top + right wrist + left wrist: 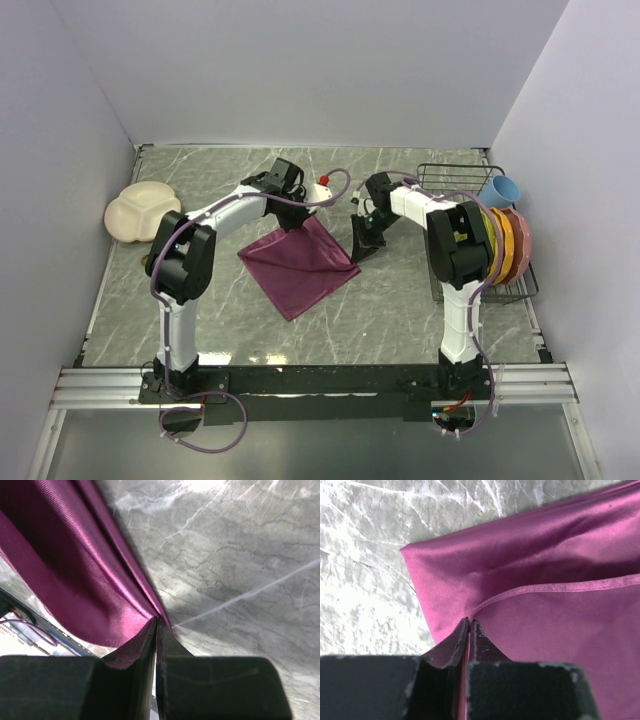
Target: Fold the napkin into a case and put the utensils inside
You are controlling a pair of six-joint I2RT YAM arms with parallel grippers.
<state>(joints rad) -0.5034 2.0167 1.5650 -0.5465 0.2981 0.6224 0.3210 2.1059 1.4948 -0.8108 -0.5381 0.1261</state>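
Diagonally, napkin [300,268] as a diamond, one corner nearward

L arm [178,330] & R arm [460,320] have white tubes w/ big black joints. Thin purple cables [300,204] run along both. L gripper [469,622] & R gripper [156,621] are black, w/ pale scuffs on the edges.

A robotics lab cell is posing as a kitchen counter — plain pale walls [300,70] are boxing in a marble-look table [380,310]. The left arm [178,330] and right arm [458,320] are sitting bolted to an aluminium rail [320,380] with cables [225,415] trailing — a wire rack [440,170] is holding plates [510,245].
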